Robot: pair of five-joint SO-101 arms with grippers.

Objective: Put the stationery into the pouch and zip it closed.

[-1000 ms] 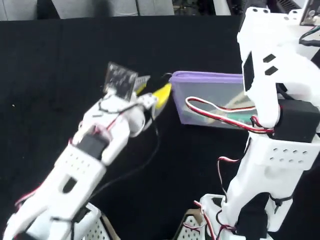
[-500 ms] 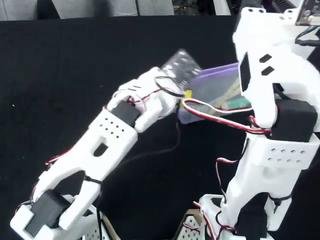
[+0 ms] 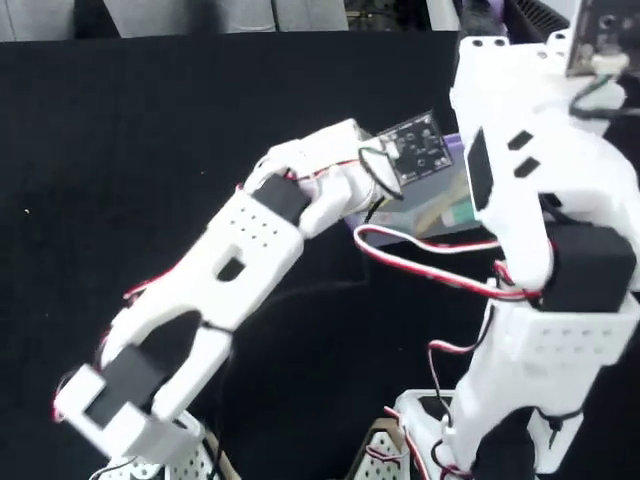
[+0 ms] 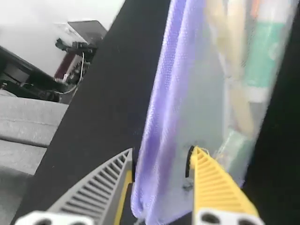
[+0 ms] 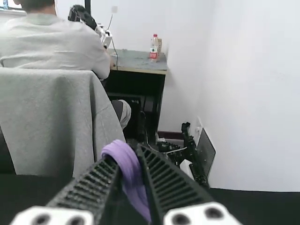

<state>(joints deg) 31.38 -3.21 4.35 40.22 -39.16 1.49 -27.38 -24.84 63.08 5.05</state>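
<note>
Black desk is spreading under both arms, matte cloth top. Behind the right hand, a white wall is running to one side, and a grey chair back is standing just past the desk edge. Farther back, a small bottle is sitting on a back desk.

Pouch, clear with a purple zip edge, is hanging between the two hands. The left hand is part open around one end, grey finger on one side of the purple edge, yellow finger on the other. The right hand is pinching a purple fold of the pouch, fingers pressed close on it. Stationery is sitting inside the pouch just beyond the left hand: a green-capped item and a pale stick.

Bottle label is showing red but is too small to read. Print on the stationery is blurring out.

Versus a second ago: the left arm is stretching farther out, its hand moving from the pouch's near end along toward the right arm. The pouch is staying held up off the desk, now mostly hiding behind the left wrist's camera board. The right arm is leaning slightly more toward the left arm.
</note>
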